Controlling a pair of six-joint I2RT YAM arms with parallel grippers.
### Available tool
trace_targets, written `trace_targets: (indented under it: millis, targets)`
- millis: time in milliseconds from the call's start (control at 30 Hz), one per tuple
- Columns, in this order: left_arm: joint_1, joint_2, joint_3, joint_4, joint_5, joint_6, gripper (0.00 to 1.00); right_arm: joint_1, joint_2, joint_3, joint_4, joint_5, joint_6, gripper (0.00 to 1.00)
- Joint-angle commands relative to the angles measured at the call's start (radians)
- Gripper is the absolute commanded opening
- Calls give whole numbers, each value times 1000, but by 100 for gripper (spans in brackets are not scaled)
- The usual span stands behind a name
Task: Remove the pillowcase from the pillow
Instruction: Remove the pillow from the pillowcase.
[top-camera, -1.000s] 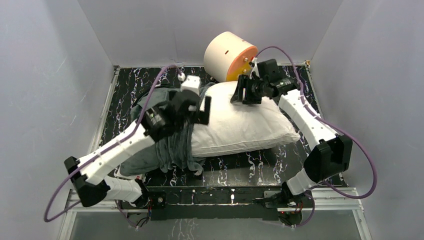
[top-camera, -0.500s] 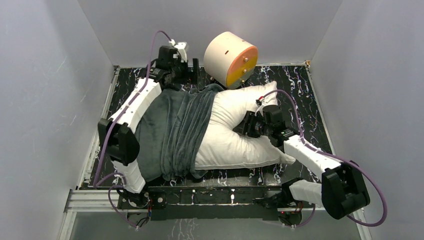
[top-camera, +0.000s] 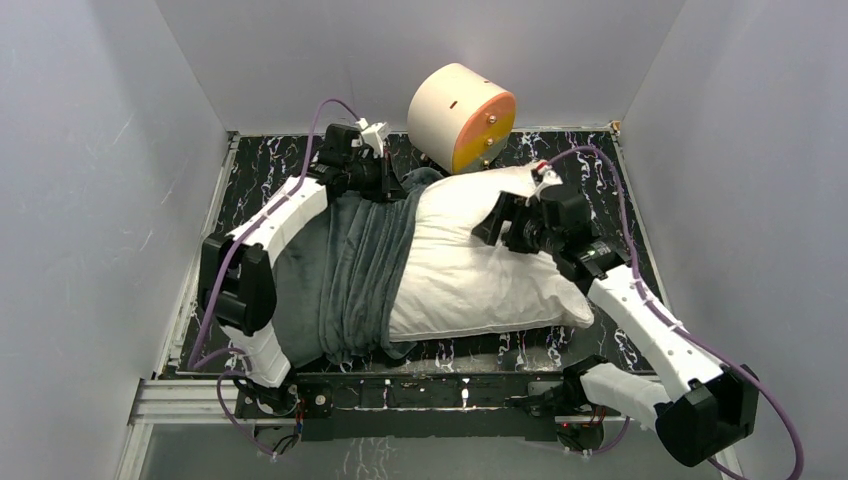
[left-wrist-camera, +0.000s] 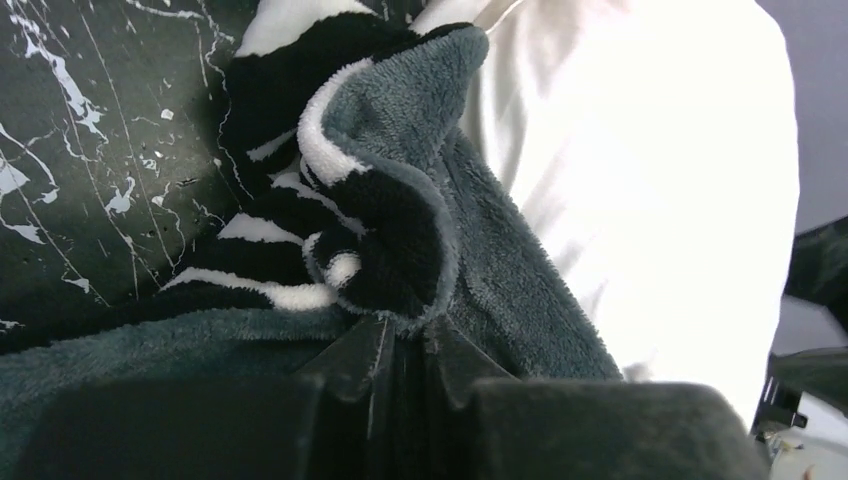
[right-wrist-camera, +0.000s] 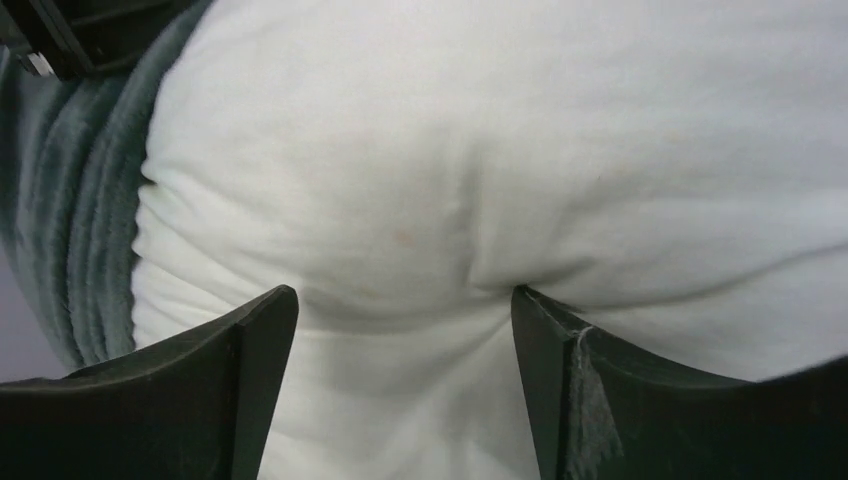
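Observation:
The pillowcase (top-camera: 340, 270), dark grey side up, lies bunched over the left end of the white pillow (top-camera: 470, 280). My left gripper (top-camera: 392, 185) is at the pillowcase's far edge. In the left wrist view it (left-wrist-camera: 405, 325) is shut on a folded hem of the pillowcase (left-wrist-camera: 400, 230), whose zebra-striped inner face shows beside the pillow (left-wrist-camera: 650, 180). My right gripper (top-camera: 493, 220) is over the pillow's upper middle. In the right wrist view it (right-wrist-camera: 400, 330) is open, and its fingertips (right-wrist-camera: 270, 310) are clear of the pillow (right-wrist-camera: 450, 150), which lies creased below them.
A cream-and-orange cylinder (top-camera: 460, 118) lies at the back, just beyond the pillow's far edge. The black marbled tabletop (top-camera: 250, 180) is walled in by grey panels at the left, back and right. The left arm's elbow (top-camera: 235, 285) stands over the pillowcase's left side.
My left gripper has shut on the pillowcase's far hem. My right gripper has shifted toward the near side of the pillow and its jaws have widened.

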Motion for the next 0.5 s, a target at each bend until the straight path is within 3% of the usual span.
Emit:
trace_targets:
  millis: [0, 67, 233, 467]
  targets:
    - [-19, -150, -50, 43, 96, -57, 0, -4, -22, 229, -198, 201, -95, 91]
    - [-19, -180, -55, 71, 97, -77, 0, -4, 5, 323, -210, 251, -114, 97]
    - [-19, -277, -89, 166, 91, -116, 0, -3, 171, 535, -325, 419, -104, 98]
    - [-33, -377, -145, 234, 134, -94, 0, -5, 387, 609, -348, 292, -123, 98]
